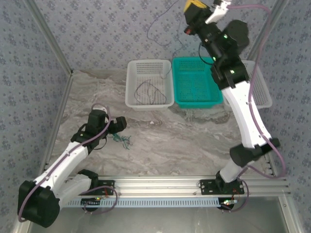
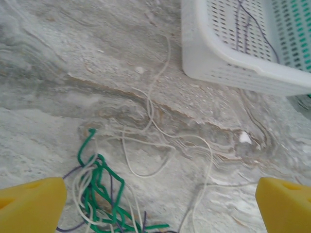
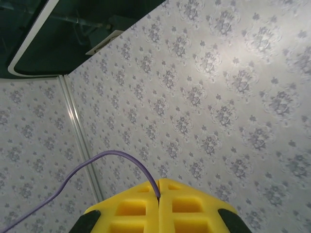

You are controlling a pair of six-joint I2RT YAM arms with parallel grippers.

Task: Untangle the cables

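Where its two yellow fingers meet, the right gripper (image 3: 159,196) is pressed together on a thin purple wire (image 3: 104,158), which leaves the seam and arcs away against the grey patterned wall (image 3: 218,97). Seen from above, that gripper (image 1: 193,7) sits high at the back. The right arm is stretched steeply upward from its base, its forearm reaching over the teal perforated plastic basket (image 1: 194,103). The wire (image 1: 154,26) dangles in loose loops down toward the baskets; I cannot trace its lower end.

The left gripper (image 2: 158,206) is spread wide, one yellow fingertip at each lower corner of its wrist view, hovering low over the grey marbled table (image 2: 73,58). A knot of green, white and purple wires (image 2: 99,191) lies on the table just ahead of the fingers. White strands trail from it toward the white perforated plastic basket (image 2: 214,63). From overhead the left arm is folded low, and the knot (image 1: 124,141) lies just beside its gripper (image 1: 121,125). A dark thin wire (image 1: 148,91) lies coiled inside the white basket (image 1: 130,92).
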